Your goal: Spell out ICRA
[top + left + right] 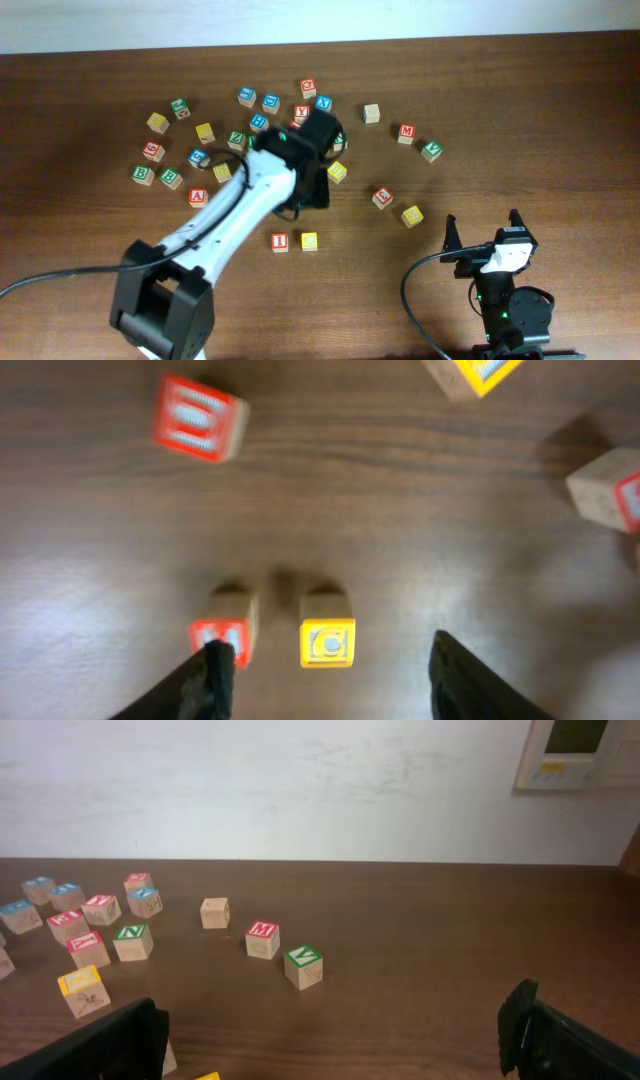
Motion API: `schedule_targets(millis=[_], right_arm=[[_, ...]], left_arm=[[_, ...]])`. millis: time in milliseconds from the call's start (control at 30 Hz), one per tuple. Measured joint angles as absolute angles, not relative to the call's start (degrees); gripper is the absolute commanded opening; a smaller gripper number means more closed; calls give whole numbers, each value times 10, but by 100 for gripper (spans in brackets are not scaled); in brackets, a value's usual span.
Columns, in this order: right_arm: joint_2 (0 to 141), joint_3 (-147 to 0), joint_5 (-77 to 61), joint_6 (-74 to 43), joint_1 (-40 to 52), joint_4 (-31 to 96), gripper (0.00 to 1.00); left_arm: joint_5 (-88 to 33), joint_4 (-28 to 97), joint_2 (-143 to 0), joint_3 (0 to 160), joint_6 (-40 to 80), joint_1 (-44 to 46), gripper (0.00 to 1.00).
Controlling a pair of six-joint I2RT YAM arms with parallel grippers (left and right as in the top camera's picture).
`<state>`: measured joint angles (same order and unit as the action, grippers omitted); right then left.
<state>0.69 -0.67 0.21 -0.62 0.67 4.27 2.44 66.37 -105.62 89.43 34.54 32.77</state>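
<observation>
Since the red I block (280, 241) and the yellow C block (309, 241) are already set side by side on the table (560, 110), with a small gap between them, the R block is judged to be needed next. The left claw (328, 647) is open above these two, with nothing in it. The right claw (483, 232) is open and empty too, at the front right.

A red A block (198, 197) is seen up and to the left of the I. Which of the green blocks has the R cannot be read; several lie in the heap at the back left.

To do the step well, the R block should be picked from straight above, with the fingers put on two free sides, so that no block beside it is bumped. It should be set down just right of the C, in line, letter up. The I and C must not be pushed.

Bare wood is seen to the right of the C, enough for two more blocks, it is judged. A red block (382, 197) and a yellow block (412, 215) lie further up and right, apart from the row. The table's back edge, by the white wall (300, 20), is far from all the blocks.
</observation>
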Motion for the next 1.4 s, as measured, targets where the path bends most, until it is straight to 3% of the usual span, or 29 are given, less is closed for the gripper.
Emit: schedule_targets(millis=[133, 267, 300, 367, 433, 733, 1033, 1400], right_arm=[[7, -7, 2, -6, 7, 43, 98], [7, -7, 2, -6, 7, 43, 98], [7, -7, 2, -6, 7, 43, 98], [7, -7, 2, -6, 7, 43, 98], [7, -7, 2, -6, 7, 43, 98], [7, -7, 2, -6, 7, 43, 98], [7, -7, 2, -6, 7, 43, 98], [7, -7, 2, -6, 7, 43, 98]], left_arm=[[31, 778, -1056, 1030, 345, 301, 57], [41, 813, -1045, 1088, 345, 290, 60], [42, 816, -1034, 1088, 345, 288, 66], [45, 818, -993, 1088, 345, 283, 93], [50, 820, -929, 1091, 343, 253, 99], [63, 861, -880, 1093, 343, 60, 99], [115, 861, -891, 1092, 343, 53, 99], [126, 860, -1011, 1090, 343, 53, 100]])
